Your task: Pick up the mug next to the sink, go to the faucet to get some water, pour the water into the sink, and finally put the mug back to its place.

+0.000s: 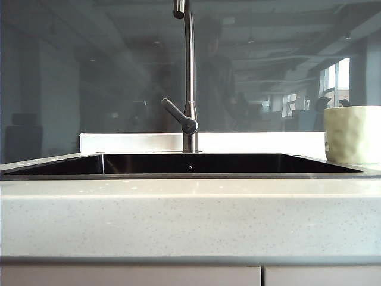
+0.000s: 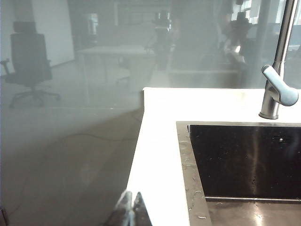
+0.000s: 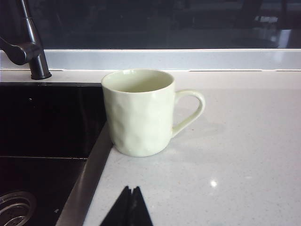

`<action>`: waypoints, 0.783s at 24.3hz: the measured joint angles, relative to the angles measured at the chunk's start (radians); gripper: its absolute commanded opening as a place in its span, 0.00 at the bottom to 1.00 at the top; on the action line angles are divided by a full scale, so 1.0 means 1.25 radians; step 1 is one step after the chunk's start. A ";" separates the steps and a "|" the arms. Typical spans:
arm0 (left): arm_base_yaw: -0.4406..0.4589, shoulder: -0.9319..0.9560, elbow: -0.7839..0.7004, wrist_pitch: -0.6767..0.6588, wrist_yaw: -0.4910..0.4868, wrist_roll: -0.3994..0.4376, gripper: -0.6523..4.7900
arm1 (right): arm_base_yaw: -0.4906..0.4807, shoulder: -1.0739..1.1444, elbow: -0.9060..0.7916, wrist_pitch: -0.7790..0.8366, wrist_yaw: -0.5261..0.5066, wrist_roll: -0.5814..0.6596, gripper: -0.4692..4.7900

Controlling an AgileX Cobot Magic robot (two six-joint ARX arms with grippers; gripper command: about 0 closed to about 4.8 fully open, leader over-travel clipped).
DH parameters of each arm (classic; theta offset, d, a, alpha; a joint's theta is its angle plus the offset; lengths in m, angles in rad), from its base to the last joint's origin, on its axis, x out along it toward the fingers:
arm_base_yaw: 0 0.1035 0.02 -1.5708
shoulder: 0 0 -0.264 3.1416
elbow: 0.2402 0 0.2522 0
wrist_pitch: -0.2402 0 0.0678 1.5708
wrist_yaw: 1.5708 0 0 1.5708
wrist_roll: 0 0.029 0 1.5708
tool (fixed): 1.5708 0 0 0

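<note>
Exterior view: the mug [image 1: 352, 134] is seen untouched at the right edge beside the sink [image 1: 190, 174], so, with left gripper [image 2: 132, 210] and right gripper [image 3: 130, 207] pressed together, opening and reaching is judged next.

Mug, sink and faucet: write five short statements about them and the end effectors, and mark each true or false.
1. The mug stands upright on the countertop at the sink's corner. True.
2. The mug's handle points toward the faucet. False: it points away from the faucet.
3. The right end effector is shut and holds nothing, short of the mug. True.
4. Water runs from the faucet. False: no stream shows in any view.
5. The left end effector holds the mug. False: it is shut on nothing, over the countertop on the sink's other side.
</note>
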State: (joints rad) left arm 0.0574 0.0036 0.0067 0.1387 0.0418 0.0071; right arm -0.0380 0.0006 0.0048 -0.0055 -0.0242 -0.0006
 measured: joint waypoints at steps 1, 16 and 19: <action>0.000 0.000 0.000 0.000 0.000 0.000 0.11 | 0.000 0.000 0.000 0.000 0.000 0.000 0.08; 0.000 0.000 0.000 0.001 0.000 0.000 0.11 | 0.000 0.000 0.002 0.096 -0.026 0.139 0.08; 0.000 0.000 0.000 0.001 0.000 0.000 0.11 | 0.000 0.018 0.072 0.123 0.053 0.143 0.08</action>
State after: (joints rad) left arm 0.0574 0.0036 0.0067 0.1398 0.0422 0.0071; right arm -0.0380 0.0235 0.0944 0.1478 0.0422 0.1780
